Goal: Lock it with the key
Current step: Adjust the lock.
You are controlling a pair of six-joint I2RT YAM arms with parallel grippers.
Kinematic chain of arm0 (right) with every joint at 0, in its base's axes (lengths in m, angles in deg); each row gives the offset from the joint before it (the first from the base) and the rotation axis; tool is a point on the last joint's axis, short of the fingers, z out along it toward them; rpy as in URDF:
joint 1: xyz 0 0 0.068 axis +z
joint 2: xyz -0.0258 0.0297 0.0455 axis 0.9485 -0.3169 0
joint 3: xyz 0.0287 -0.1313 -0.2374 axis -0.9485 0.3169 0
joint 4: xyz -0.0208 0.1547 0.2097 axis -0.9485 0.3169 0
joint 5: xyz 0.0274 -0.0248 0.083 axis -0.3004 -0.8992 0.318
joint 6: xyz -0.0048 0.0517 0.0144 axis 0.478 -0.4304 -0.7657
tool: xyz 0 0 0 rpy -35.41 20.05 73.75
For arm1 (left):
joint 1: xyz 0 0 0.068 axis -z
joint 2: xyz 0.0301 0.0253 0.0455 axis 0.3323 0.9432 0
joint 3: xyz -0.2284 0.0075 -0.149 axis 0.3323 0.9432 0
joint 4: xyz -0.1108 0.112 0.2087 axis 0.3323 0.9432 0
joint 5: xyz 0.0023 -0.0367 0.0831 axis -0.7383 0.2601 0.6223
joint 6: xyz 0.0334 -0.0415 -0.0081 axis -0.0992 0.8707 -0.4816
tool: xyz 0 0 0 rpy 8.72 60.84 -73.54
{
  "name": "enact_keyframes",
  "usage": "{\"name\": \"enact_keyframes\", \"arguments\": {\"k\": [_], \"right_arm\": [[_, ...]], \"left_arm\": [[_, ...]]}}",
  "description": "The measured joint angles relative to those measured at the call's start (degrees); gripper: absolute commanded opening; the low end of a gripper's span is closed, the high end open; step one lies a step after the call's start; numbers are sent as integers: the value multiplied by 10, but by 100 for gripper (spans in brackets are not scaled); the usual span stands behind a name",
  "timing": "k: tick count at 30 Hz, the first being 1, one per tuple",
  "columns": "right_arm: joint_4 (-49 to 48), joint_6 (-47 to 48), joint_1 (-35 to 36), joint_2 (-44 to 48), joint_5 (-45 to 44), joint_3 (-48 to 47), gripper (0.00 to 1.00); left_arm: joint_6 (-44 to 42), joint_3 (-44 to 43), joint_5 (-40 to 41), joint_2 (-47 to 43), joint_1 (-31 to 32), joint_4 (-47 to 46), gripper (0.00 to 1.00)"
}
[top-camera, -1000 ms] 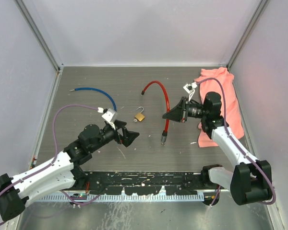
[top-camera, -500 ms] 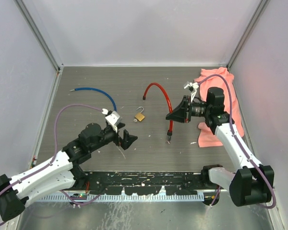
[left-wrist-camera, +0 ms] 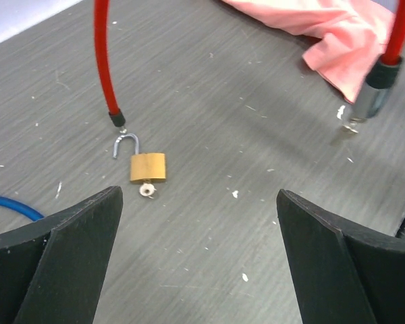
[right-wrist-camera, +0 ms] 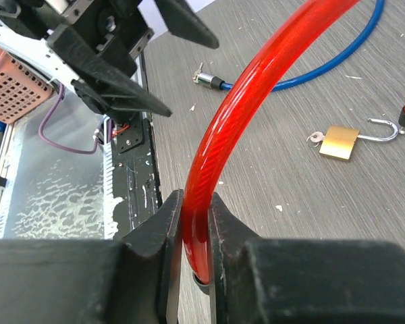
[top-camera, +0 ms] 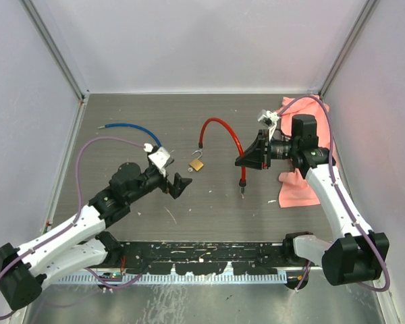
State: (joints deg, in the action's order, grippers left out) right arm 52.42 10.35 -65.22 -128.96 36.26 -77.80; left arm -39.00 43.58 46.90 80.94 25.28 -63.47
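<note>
The right hand [right-wrist-camera: 195, 216] is pinched narrow on the red plastic-sheathed cable [right-wrist-camera: 256, 74], which is clamped between its two fingers partway along the arc. Over the last second this hand has been drawn back and lifted a little toward the crumpled pink cloth [top-camera: 291, 194], and the cable has been carried with it. The silver metal barrel [left-wrist-camera: 371, 98] at the cable's near end has been swung to the right. The black-tipped far end has been brought down to lie just beside the open shackle of the small brass padlock [left-wrist-camera: 148, 167]. Whether the barrel touches the grey wood-grain counter [top-camera: 155, 108] cannot be told.

The left hand [top-camera: 178, 185] is spread wide, and nothing is held in it. It has been turned and advanced toward the padlock, which is now framed between its fingers in the wrist view but has not yet been reached. The padlock itself has not been shifted. It lies flat near the middle of the counter with its shackle sprung open, and a small pale key head is apparently seated at its base. A thin blue cable [top-camera: 131, 128] lies well apart at the far left.

It is judged that the cable's end has been set in place by the shackle and that the padlock is to be approached next. Nothing has yet been locked.
</note>
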Motion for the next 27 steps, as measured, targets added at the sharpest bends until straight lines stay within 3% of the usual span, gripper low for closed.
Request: {"name": "enact_keyframes", "arguments": {"k": [8,17,27], "right_arm": [[91,78,3,-16,-11,-71,1],[150,129,4,-24,-17,-121,1],[173,123,8,-33,6,-124,1]], "left_arm": [[11,-36,-73,115,-92,-77,98],[11,-68,-133,209,-141,-156,100],[-66,-146,-171,383,-158,-251,88]]}}
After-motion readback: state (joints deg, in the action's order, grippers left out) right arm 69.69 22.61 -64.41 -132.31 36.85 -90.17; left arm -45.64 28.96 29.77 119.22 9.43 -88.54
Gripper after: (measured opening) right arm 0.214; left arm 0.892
